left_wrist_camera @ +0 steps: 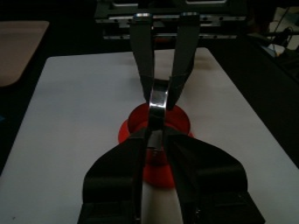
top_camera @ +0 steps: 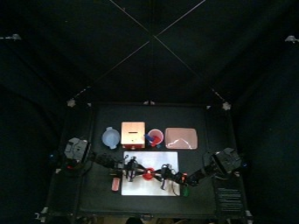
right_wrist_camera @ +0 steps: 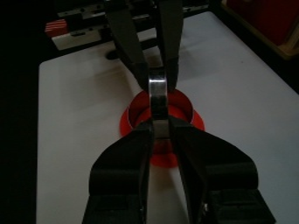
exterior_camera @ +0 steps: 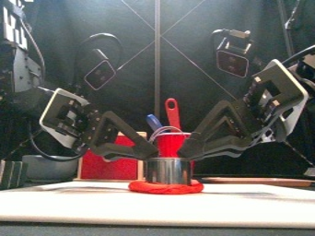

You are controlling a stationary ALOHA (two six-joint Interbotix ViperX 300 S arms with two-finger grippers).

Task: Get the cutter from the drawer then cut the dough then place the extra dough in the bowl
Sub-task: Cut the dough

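Left gripper (exterior_camera: 149, 138) and right gripper (exterior_camera: 189, 140), jaws narrow on metal cutter (exterior_camera: 169, 171) (over red dough (exterior_camera: 167, 188)), mid white cutting board (top_camera: 146, 187).

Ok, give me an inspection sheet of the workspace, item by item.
Surface: white board on black table.
Job's things: cutter stands on dough; box and bowl behind.
Clutter: cup with knives; tray.
Grippers: left gripper and right gripper meet over the dough, fingers shut on cutter.
Cables: black ones on the arms.
Surroundings: black curtains.
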